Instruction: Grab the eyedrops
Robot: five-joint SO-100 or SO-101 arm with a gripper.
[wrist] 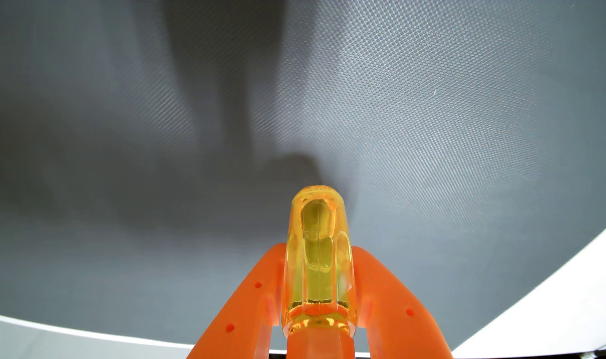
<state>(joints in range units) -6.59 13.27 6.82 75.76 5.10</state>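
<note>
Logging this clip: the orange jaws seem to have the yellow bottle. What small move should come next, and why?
Probably a short straight lift. The bottle sits between both jaws of the gripper, which press its sides, and its shadow falls on the grey mat just ahead. I cannot tell if it has left the mat.

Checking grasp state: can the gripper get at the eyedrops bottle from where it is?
Looks like yes, it already has it. In the wrist view the yellow eyedrops bottle sits between the orange fingers of the gripper, which flank it on both sides over the grey mat. Nothing blocks it.
</note>
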